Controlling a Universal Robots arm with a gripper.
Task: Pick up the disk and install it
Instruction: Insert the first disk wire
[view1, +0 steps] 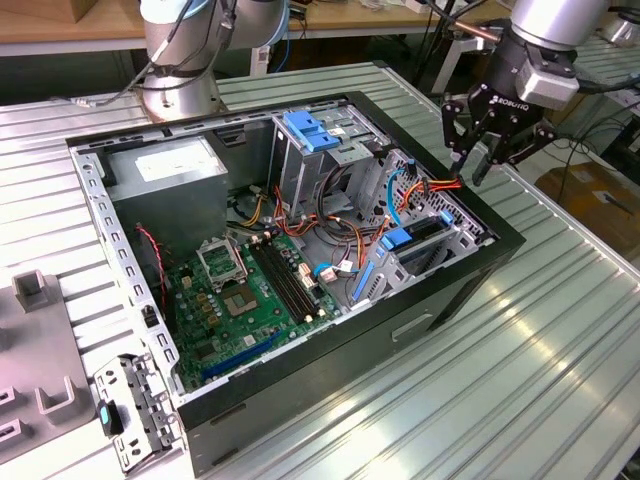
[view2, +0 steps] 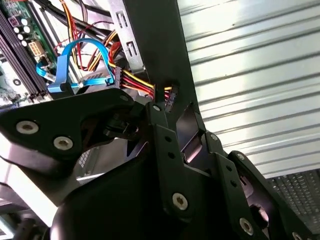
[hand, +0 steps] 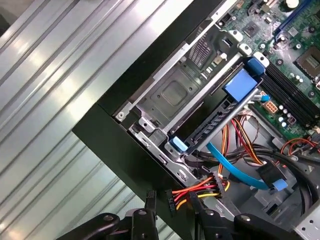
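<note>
The disk (hand: 215, 119) stands on edge inside the metal drive cage (hand: 172, 95) at the open computer case's corner. It shows as a dark slab with blue rails (hand: 241, 82); its label is hidden. In the exterior view the disk (view1: 420, 234) sits in the cage on the exterior view's right. My gripper (view1: 470, 170) hangs just above the case's rim (view1: 500, 235) beside the cage, fingers pointing down and slightly apart. In both wrist views a black power connector (hand: 170, 201) on red, yellow and orange wires (hand: 197, 189) lies in the gap of the gripper (hand: 171, 199), (view2: 175, 107), not pinched.
A blue data cable (hand: 235, 167) loops next to the wires. The motherboard (view1: 245, 290) lies on the case floor, with a grey power supply (view1: 165, 165) at the back and a blue latch (view1: 312, 132) on the upper cage. A loose metal bracket (view1: 135, 410) and grey fixtures (view1: 30, 290) lie on the ribbed table (view1: 560, 330).
</note>
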